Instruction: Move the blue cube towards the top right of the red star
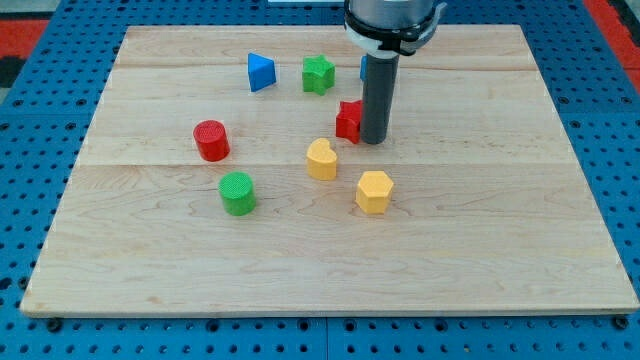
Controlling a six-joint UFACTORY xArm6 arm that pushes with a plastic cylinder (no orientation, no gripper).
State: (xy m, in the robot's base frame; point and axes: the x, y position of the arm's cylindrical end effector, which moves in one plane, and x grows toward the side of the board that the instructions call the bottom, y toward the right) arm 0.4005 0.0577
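The blue cube (363,68) is near the view's top, mostly hidden behind my rod; only a thin blue edge shows. The red star (347,120) lies just below it, its right side covered by the rod. My tip (375,141) rests on the board at the red star's right edge, below the blue cube. I cannot tell whether it touches the star.
A blue triangular block (260,72) and a green star (318,74) lie to the left of the cube. A yellow heart (321,159) and a yellow hexagon (374,191) lie below the star. A red cylinder (211,140) and a green cylinder (237,193) sit at the left.
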